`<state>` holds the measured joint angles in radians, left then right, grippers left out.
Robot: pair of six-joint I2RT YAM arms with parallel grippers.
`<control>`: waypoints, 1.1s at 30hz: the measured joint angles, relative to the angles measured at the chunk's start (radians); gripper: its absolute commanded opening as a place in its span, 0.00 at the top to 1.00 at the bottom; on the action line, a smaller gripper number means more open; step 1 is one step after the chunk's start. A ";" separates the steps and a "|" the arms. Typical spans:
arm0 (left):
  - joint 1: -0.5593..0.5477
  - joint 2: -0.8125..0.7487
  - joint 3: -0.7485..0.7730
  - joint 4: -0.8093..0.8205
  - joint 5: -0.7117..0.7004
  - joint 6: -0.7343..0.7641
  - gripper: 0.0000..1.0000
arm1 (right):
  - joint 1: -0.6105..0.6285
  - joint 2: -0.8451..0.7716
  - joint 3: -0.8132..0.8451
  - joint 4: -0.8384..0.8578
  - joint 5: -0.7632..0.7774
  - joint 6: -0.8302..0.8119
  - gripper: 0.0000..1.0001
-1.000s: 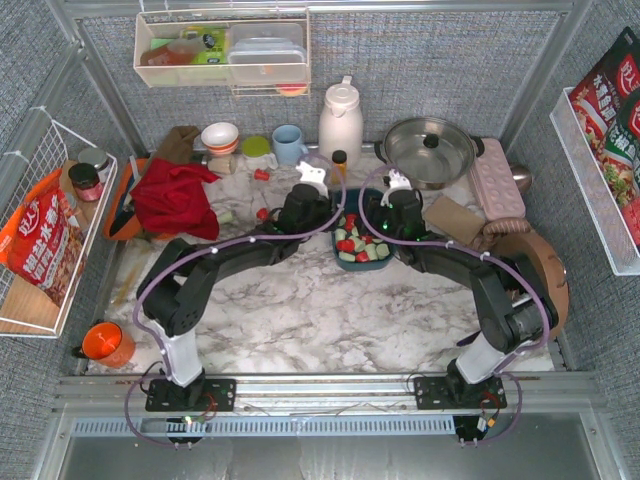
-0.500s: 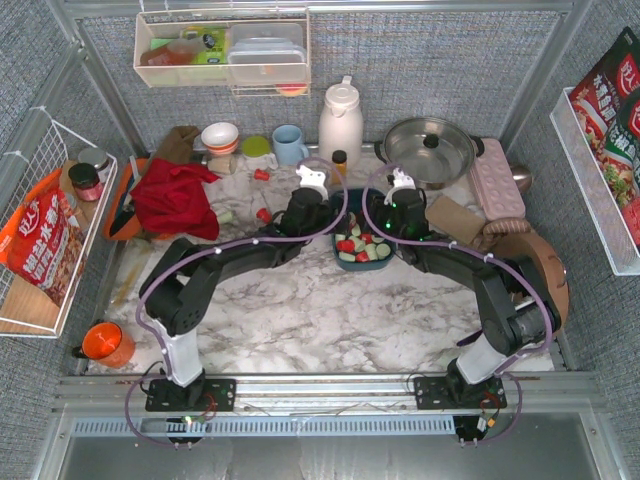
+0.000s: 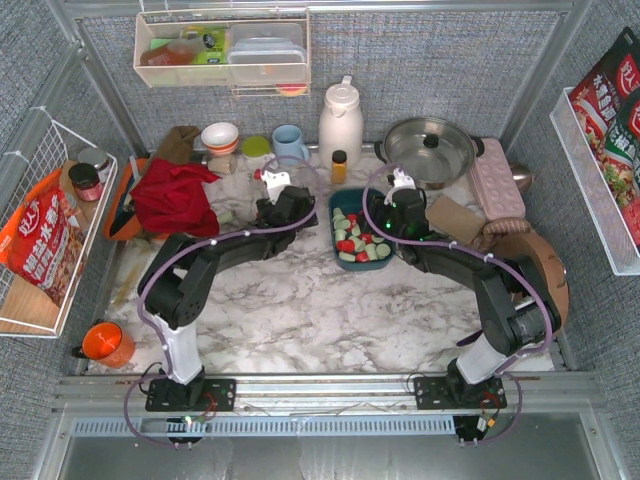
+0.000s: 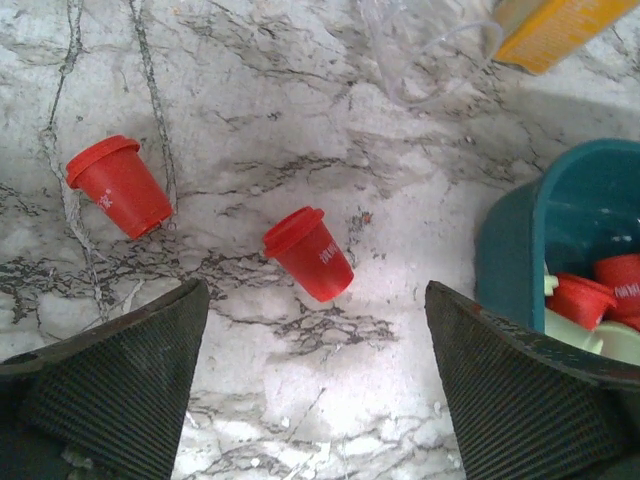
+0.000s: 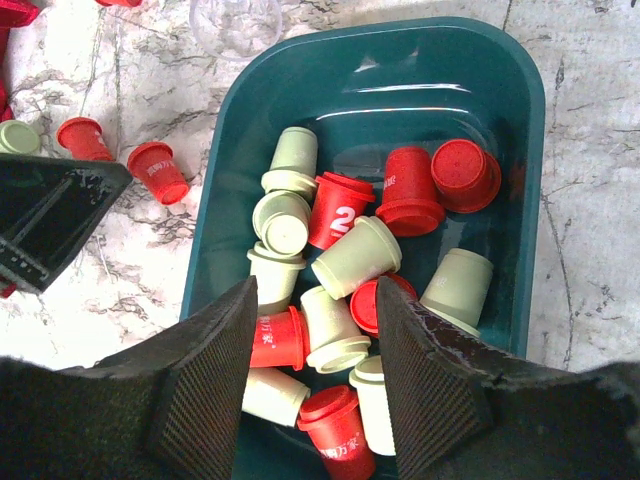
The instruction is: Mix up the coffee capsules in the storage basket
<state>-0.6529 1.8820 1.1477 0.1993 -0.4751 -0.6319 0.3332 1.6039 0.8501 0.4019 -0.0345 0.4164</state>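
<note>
Since half a sec ago L arm (image 3: 215,255) has swung left, off the storage basket (image 3: 334,228). L jaws now sit over bare desk (image 3: 320,300), near the basket's far-left corner. R arm (image 3: 470,270) hasn't shifted, R jaws at the basket's right side. Basket & contents look same as before.

L wrist view: L jaws spread wide, ribbed fingers (image 4: 110,395) in both lower corners, nothing btwn them but marble. One red capsule (image 4: 308,254) lies tipped over just ahead of the gap, touching neither finger. 2nd red capsule (image 4: 118,184) lies further left, also tipped. Basket corner shows at right edge w/ a few caps inside. Clear glass rim (image 4: 425,55) & orange-yellow item (image 4: 560,30) at top.

R wrist view: R jaws also spread, gripping nothing, hanging over one end of the basket. Can't tell if tips touch the pile. Coffee capsules (image 5: 335,300) lie jumbled inside, red & pale green mixed, most on their sides. Basket floor at the end away from the fingers is bare. One red cap near centre is marked "2". Two loose reds show on desk left of basket, plus a pale green capsule (image 5: 15,137) at frame edge.

Top view: basket sits mid-desk btwn the two wrists, amber bottle (image 3: 339,163) just beyond its far end.
</note>
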 measured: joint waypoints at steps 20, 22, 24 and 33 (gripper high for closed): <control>0.021 0.235 0.224 -0.171 -0.075 -0.166 0.49 | -0.004 0.007 0.001 -0.001 -0.012 0.004 0.45; 0.023 0.243 0.222 -0.172 -0.067 -0.172 0.53 | -0.005 0.007 0.001 -0.002 -0.013 0.004 0.45; 0.026 0.242 0.209 -0.164 -0.060 -0.182 0.58 | -0.005 0.006 0.001 -0.001 -0.013 0.004 0.45; 0.031 0.132 0.061 -0.051 0.069 -0.114 0.68 | -0.006 0.004 0.009 -0.008 -0.031 0.007 0.44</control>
<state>-0.6224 2.0140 1.2087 0.1482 -0.4065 -0.7460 0.3275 1.6077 0.8589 0.3939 -0.0654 0.4232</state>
